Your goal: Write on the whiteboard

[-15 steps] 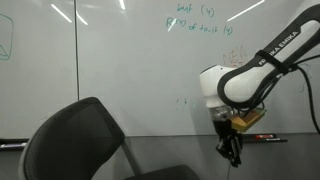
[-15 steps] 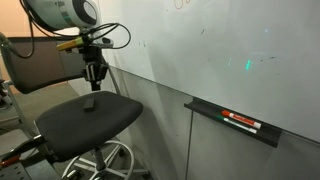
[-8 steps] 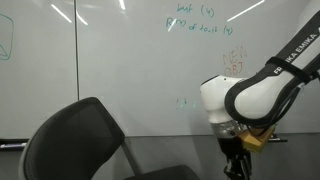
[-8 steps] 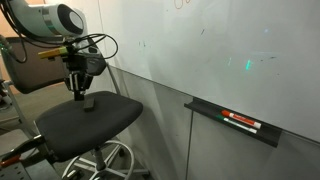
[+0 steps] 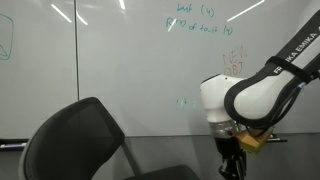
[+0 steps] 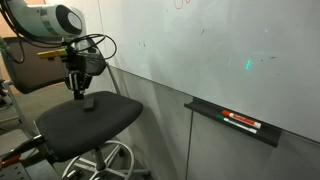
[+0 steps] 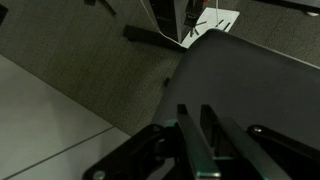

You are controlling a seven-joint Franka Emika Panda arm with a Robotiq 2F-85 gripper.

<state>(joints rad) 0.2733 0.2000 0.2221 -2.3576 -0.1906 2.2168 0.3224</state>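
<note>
Exterior view, from the left: a white-and-black robot arm [image 6: 45,20] hangs its dark end effector [image 6: 78,90] low over the black padded office chair [image 6: 85,122], near a small dark object [image 6: 90,103] on the seat. The glossy white wall-sized whiteboard [image 6: 200,45] stands behind, apart from the arm; its narrow dark tray ledge [image 6: 203,110] carries a red marker and a white one with a green cap. In the wrist view, the fingers [image 7: 213,135] sit close together; whether they grip anything cannot be told.
</note>
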